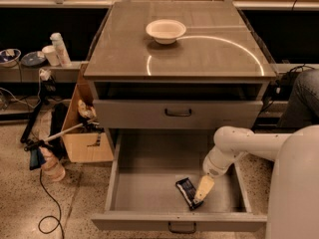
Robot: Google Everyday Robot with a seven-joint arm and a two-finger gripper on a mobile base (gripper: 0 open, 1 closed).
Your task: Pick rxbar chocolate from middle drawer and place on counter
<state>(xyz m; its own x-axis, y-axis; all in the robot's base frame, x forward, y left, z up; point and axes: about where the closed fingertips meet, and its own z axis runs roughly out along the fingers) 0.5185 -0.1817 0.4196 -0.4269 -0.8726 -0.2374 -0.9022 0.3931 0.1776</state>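
A box [88, 144] stands left of the cabinet [134, 114]. A bowl [166, 30] sits on the worktop [214, 56]. In the open middle drawer [147, 188] lies the bar [183, 188], its right end hidden behind the gripper [202, 192]. Whether the gripper is closed on it cannot be told.

No writing can be read anywhere; the print on the rxbar chocolate [185, 189] is not legible. The gripper [203, 190] is seen low, right of centre, just beside it inside the middle drawer [144, 193].
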